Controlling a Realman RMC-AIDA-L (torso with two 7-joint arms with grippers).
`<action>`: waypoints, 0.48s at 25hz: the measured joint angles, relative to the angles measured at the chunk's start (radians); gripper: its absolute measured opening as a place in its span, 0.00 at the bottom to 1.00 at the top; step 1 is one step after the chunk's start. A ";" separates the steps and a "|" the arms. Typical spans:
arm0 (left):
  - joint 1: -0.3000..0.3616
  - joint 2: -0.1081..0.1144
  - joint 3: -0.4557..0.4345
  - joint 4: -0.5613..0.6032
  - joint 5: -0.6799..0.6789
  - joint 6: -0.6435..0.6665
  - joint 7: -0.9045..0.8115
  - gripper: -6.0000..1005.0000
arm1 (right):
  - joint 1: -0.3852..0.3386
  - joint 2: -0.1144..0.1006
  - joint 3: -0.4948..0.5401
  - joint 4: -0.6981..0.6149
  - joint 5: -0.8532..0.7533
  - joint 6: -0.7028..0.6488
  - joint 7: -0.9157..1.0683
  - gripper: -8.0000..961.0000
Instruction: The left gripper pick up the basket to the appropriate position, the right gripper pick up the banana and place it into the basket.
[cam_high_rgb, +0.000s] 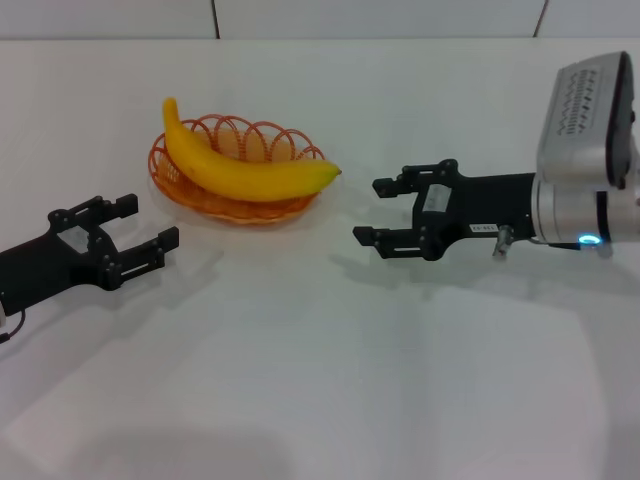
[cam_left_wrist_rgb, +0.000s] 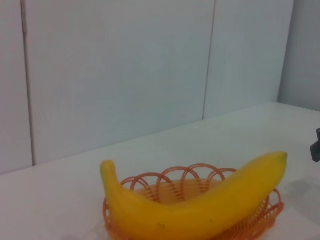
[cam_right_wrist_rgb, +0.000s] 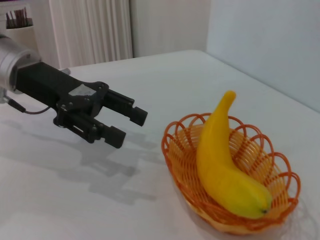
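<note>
Banana (cam_high_rgb: 245, 165) already lies in the basket (cam_high_rgb: 200, 200), and you can see from the head view that both sit toward the far edge of the white bench (cam_high_rgb: 320, 380), left of its middle. Your left tool (cam_high_rgb: 125, 243) hovers low near the bench's left edge, fingers apart and empty, just short of the basket. Your right tool (cam_high_rgb: 385, 212) is backing away on the opposite side, near the basket, jaws spread and holding nothing.

Left wrist view shows you the banana lying lengthwise across the basket, stem end up over the scalloped rim, tip overhanging the other side.

Right wrist view confirms it: the fruit sits cradled inside the orange wire, and the left tool shows beyond with its fingers parted, clear of the rim.

Judging by this, placing looks done and only the right arm is drawing clear. Your next move probably calls for nothing but retreat to rest, keeping each tool off the basket's rim.
</note>
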 joint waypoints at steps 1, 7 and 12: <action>0.000 0.000 0.000 0.000 0.000 0.000 0.000 0.77 | -0.002 -0.001 0.004 0.002 0.000 0.000 -0.002 0.71; -0.002 0.000 0.000 -0.001 0.000 0.000 0.000 0.77 | -0.005 0.000 0.066 0.057 0.009 -0.036 -0.066 0.71; -0.005 0.000 0.000 -0.001 0.000 0.000 0.000 0.77 | 0.003 0.000 0.129 0.095 0.010 -0.076 -0.103 0.71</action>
